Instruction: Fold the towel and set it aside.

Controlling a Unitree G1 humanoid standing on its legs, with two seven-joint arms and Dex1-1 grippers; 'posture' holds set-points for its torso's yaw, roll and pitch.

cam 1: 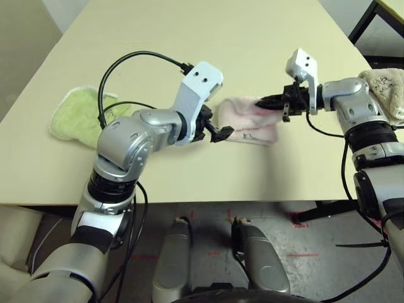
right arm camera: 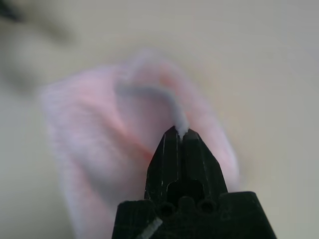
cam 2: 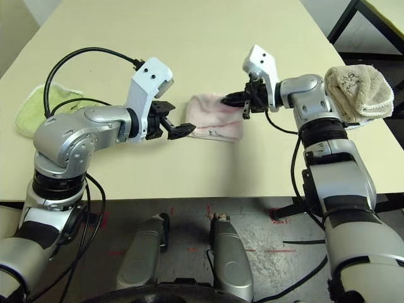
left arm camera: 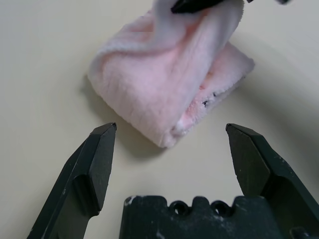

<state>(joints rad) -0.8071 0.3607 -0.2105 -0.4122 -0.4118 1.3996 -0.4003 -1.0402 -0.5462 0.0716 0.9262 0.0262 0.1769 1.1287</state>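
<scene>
Right end effector [right arm camera: 180, 133] pinching towel [cam 1: 249, 120] edge, frame centre; left end effector [left arm camera: 172, 134] spread. Pull edge across evenly, corners aligned.

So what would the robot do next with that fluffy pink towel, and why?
Probably the right hand lifts its pinched edge and draws it across the pale pink fluffy towel to fold it again. That hand is shut on the top layer, while the open left hand waits just short of the bundle's near corner.
</scene>
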